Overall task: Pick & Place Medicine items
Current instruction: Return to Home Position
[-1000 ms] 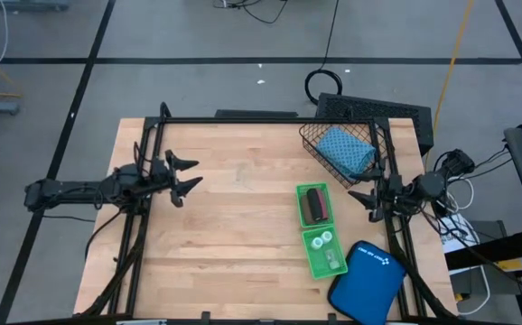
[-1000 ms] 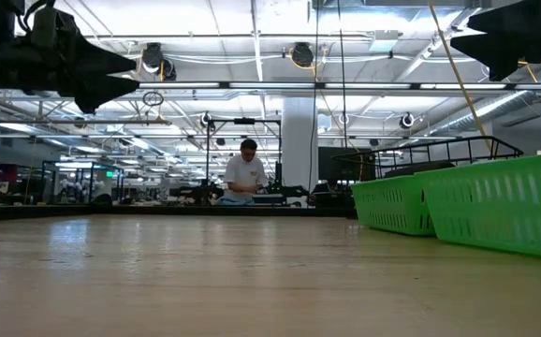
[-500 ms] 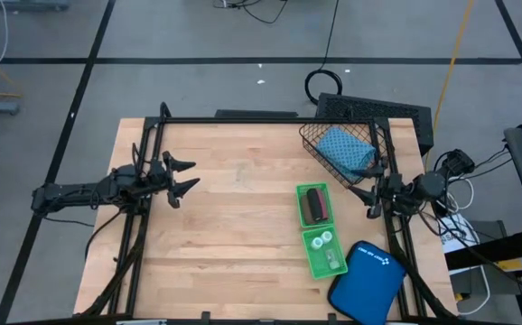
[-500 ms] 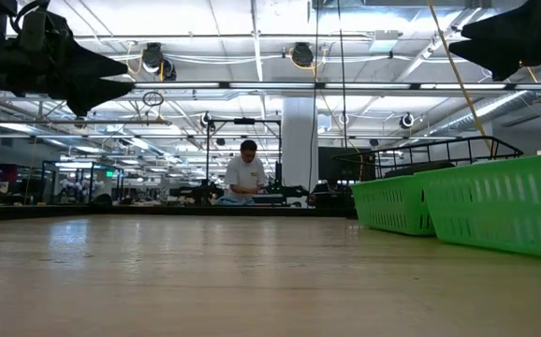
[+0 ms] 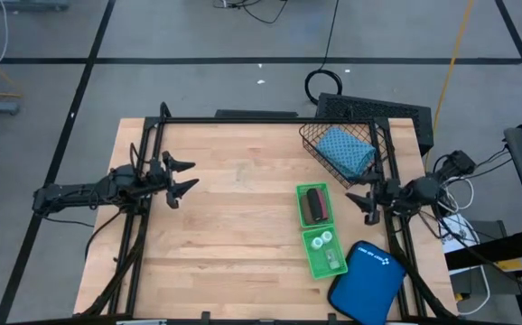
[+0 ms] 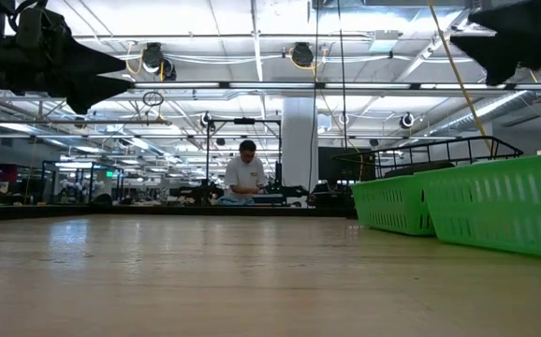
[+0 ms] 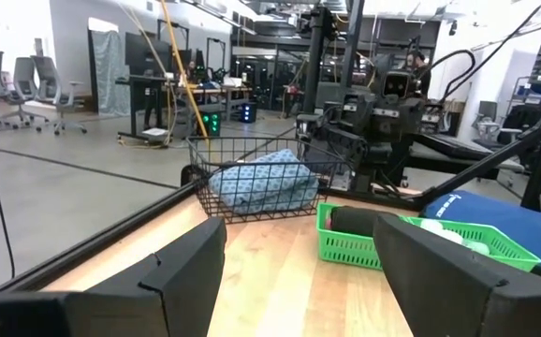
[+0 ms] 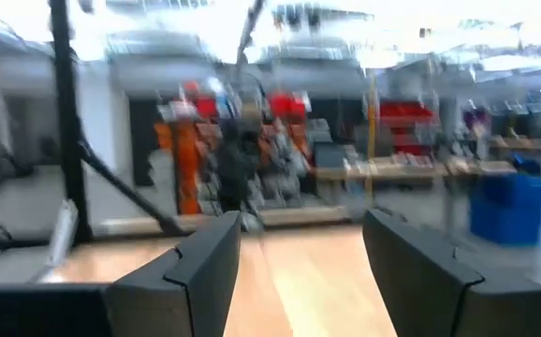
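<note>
The left gripper [image 5: 186, 175] is spread wide and empty, well apart from everything. The right gripper [image 5: 360, 204] is likewise spread and empty. Just beside it the tray [image 5: 298, 213] holds rolls [image 5: 314, 205] and bottles [image 5: 322, 239], and the pouch [image 5: 345, 151] lies in the basket [image 5: 310, 142] nearby.

Teal pouch [image 5: 347, 151] in wire basket [image 5: 308, 135], dark rolls [image 5: 314, 204], white bottles [image 5: 322, 240] (tiny) in green tray [image 5: 299, 217]

Left tool [image 5: 191, 174] fingers spread, pointing inward, right tool [image 5: 360, 206] fingers spread, facing it, both aloft
</note>
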Controlling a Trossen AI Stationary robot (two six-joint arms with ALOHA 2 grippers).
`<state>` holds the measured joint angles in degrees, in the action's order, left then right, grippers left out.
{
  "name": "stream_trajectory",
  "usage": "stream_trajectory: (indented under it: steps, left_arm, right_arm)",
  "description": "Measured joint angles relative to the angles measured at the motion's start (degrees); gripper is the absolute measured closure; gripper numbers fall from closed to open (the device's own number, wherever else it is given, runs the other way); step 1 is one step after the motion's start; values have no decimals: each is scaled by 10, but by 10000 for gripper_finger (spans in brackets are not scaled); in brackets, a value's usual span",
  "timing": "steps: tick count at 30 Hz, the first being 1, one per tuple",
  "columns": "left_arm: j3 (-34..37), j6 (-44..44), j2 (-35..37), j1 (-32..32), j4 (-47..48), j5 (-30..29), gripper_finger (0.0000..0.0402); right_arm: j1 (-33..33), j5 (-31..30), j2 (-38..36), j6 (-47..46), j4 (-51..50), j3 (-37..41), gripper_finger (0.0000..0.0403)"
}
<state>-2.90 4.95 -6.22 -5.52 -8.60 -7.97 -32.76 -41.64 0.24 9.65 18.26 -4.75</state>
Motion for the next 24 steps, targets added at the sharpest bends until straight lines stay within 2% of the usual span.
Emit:
stream_trajectory:
  steps: [2, 8, 17, 21, 24]
  left_arm:
    - [0, -1, 0, 0, -1, 0, 121]
    - [0, 3, 0, 0, -1, 0, 121]
    - [0, 11, 0, 0, -2, 1, 121]
    - [0, 16, 0, 0, -2, 3, 121]
    - [0, 21, 0, 0, -1, 7, 121]
  right_arm:
    - [11, 32, 0, 14, 47, 12, 186]
    - [60, 52, -1, 15, 58, 14, 182]
    - [165, 198, 0, -17, 43, 15, 187]
    - [216, 237, 0, -36, 4, 15, 184]
    - [246, 242, 0, -43, -12, 15, 182]
